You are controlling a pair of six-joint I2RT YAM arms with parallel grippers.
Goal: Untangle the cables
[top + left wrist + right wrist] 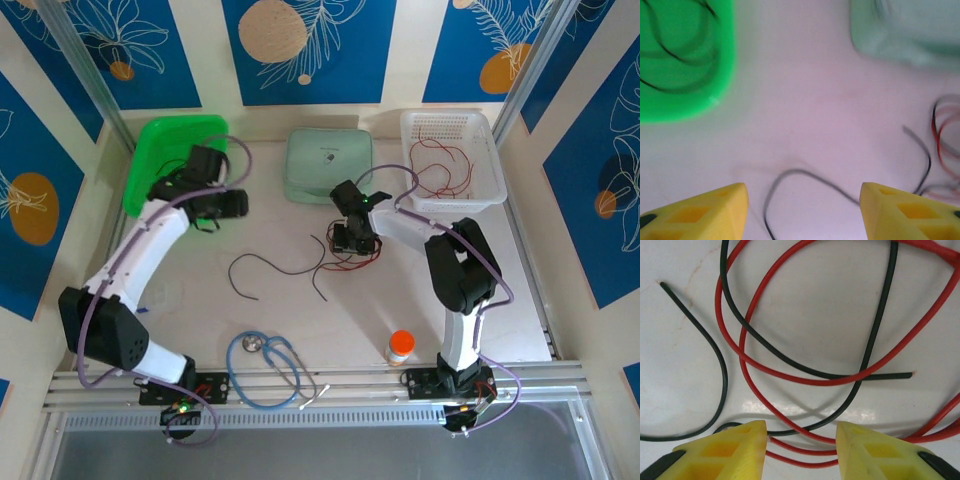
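Observation:
A tangle of red and black cables (345, 258) lies mid-table. My right gripper (355, 243) sits low over it. In the right wrist view its yellow fingers stand apart (801, 432) with red cable strands (716, 305) running between the tips, and a black cable (722, 370) curves off to the left. One loose black cable (262, 262) lies apart to the left of the tangle. My left gripper (232, 205) hovers beside the green tray. It is open (802, 192) and holds nothing, with that loose black cable (800, 172) on the table beneath it.
The green tray (165, 150) at back left holds black cables (670, 55). A white basket (455, 205) at back right holds red cables (450, 165). A mint lidded box (328, 165) sits at back centre. A light-blue stethoscope (265, 365) and an orange-capped bottle (400, 345) lie near the front.

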